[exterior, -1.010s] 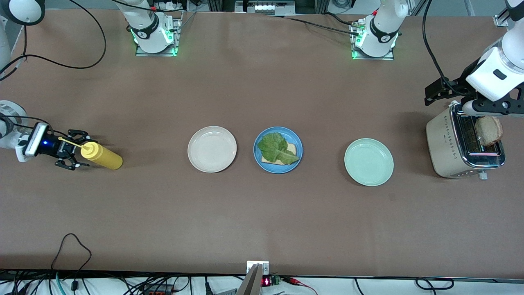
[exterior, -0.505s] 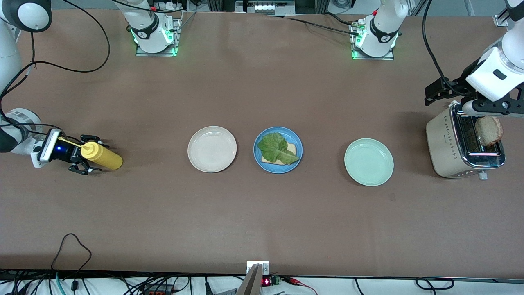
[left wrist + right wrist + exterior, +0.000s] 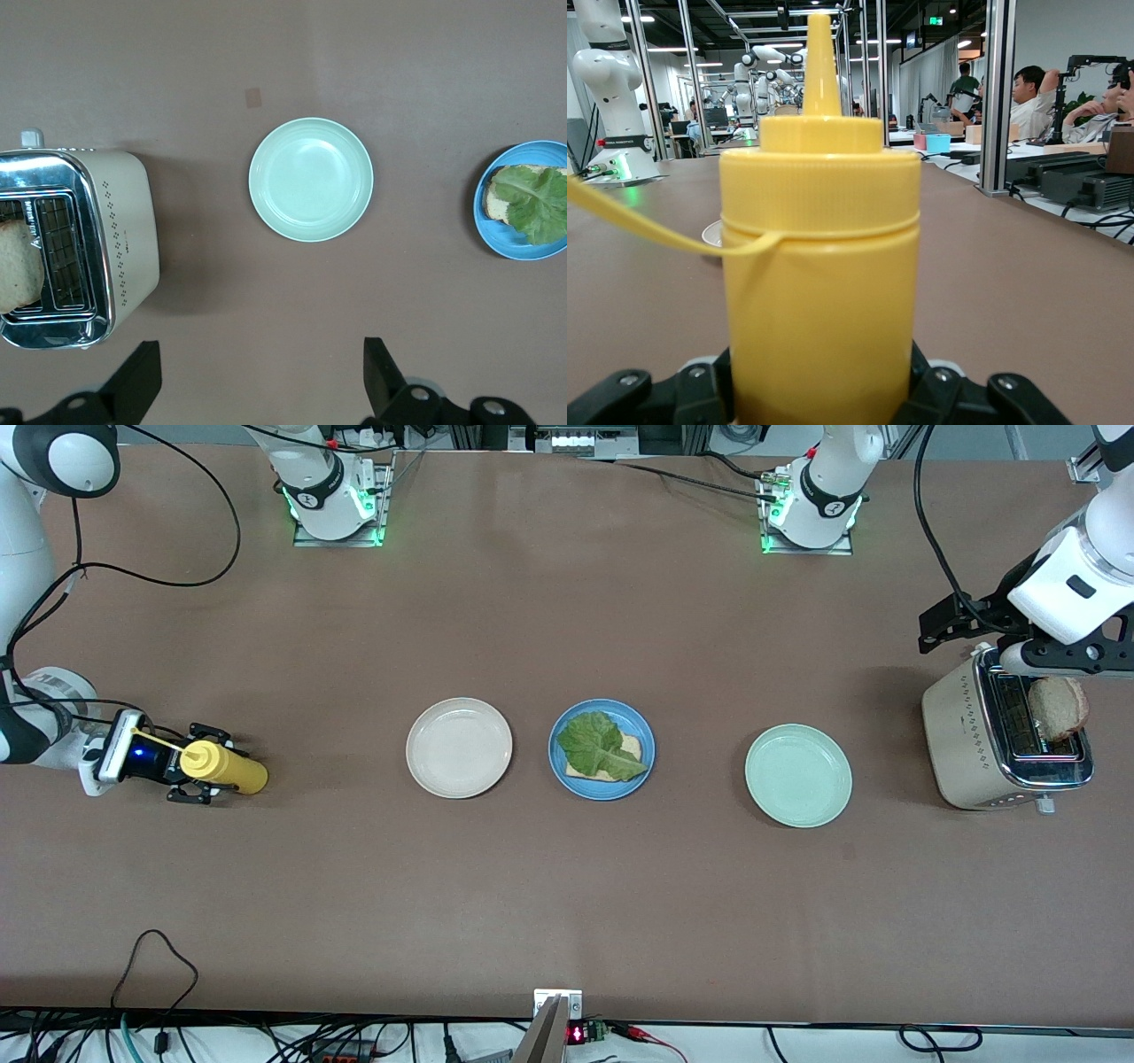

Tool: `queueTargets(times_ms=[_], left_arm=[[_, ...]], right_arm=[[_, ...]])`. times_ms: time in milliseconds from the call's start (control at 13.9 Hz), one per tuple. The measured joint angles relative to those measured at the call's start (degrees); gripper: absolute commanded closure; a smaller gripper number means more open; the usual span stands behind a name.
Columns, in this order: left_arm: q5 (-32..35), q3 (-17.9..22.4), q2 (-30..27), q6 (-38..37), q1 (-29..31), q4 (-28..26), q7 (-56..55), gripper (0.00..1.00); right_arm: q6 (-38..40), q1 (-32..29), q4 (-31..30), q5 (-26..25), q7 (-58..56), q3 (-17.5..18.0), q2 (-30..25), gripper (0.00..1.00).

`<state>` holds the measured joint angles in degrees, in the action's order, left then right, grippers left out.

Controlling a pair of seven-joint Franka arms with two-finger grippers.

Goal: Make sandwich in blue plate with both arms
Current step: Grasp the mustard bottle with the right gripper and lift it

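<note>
**Right gripper closing in on the mustard bottle**

I had the right gripper [image 3: 193,772] down at the bench's edge on the right arm's end, its black fingers either side of the yellow plastic squeeze bottle [image 3: 221,766]. In the right wrist view the bottle [image 3: 819,266] filled the gap and the pads seemed to touch its sides, but I could not tell whether the grip was firm.

The round mid-blue plate [image 3: 601,749] sat mid-bench between the cream-white plate [image 3: 459,747] and the pale mint-green plate [image 3: 798,775], carrying one pale bread slice [image 3: 620,757] under a crinkly green lettuce leaf [image 3: 602,746]. The sandwich lacked its top slice.

My left gripper [image 3: 257,381] waited over the beige and chrome toaster [image 3: 1005,740] by the left arm's edge, jaws spread wide and empty, a brown toasted slice [image 3: 1059,707] poking up.

My worry: the soft, round bottle might slip or squirt if squeezed hard, and its loose yellow strap could snag a finger.
</note>
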<state>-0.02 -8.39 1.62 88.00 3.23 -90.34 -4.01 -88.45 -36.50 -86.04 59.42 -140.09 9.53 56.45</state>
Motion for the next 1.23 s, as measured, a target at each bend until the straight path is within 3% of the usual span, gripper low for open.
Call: queueTargets(times_ms=[289,577,938,1227], left_arm=[[0.0,0.0,0.0,0.0,0.0,0.0,0.0,0.0],[0.0,0.1,0.0,0.0,0.0,0.0,0.0,0.0],[0.0,0.1,0.0,0.0,0.0,-0.1,0.0,0.0],[0.0,0.1,0.0,0.0,0.0,-0.1,0.0,0.0]], right_arm=[[0.0,3.6,1.3,0.3,1.3,0.4,-1.3,0.73],[-5.0,13.6,2.3,-0.9,11.0,0.5,-9.3,0.73],[-16.6,25.6,2.2,-9.9,26.5,0.4,-16.7,0.73],[-21.9,32.2,4.0,-21.2,38.6,0.3,-18.8,0.71]])
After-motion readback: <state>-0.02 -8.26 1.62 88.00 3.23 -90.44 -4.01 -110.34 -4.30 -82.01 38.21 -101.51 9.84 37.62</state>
